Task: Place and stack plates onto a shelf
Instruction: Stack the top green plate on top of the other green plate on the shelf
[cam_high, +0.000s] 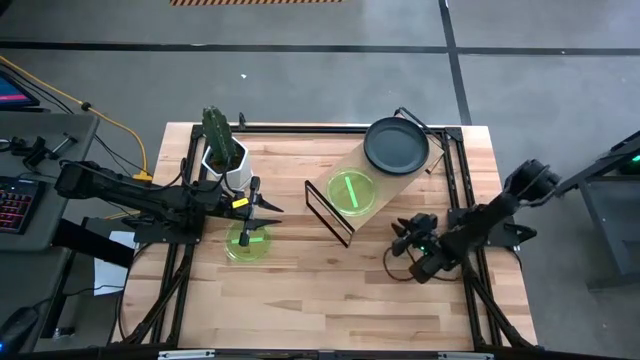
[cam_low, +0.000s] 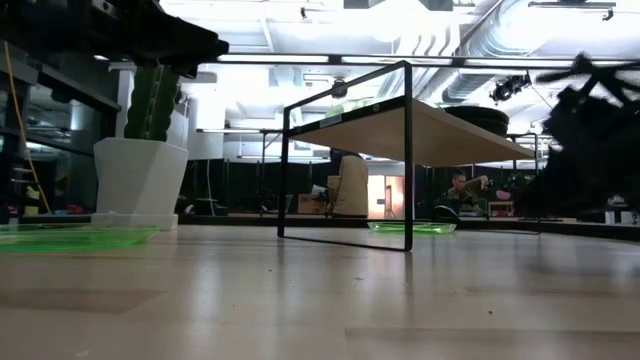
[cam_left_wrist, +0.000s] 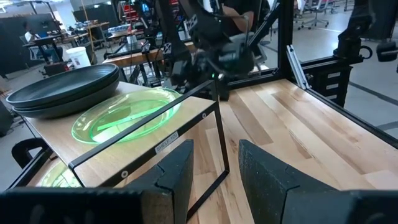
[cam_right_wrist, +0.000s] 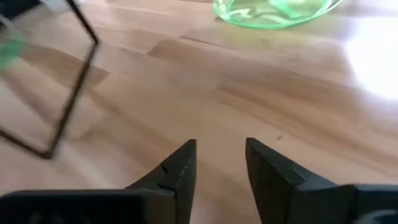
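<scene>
High view first: the shelf (cam_high: 378, 180) sits angled near the middle of the wooden surface (cam_high: 330, 290), and on its board top rest the dark plates (cam_high: 396, 146), stacked at the far end, with a green plate (cam_high: 351, 191) beside them toward the near end. Another green plate (cam_high: 247, 243) lies flat on the surface, well apart from the shelf, right under the left gripper (cam_high: 262, 207), whose fingers (cam_left_wrist: 177, 174) stand apart with a narrow gap, holding nothing. Just behind that arm stands the white pot with a cactus (cam_high: 224, 150). Over on the other side, the right gripper (cam_high: 402, 238) hovers low near the shelf's corner, its fingers (cam_right_wrist: 180, 171) parted and empty above bare wood.
</scene>
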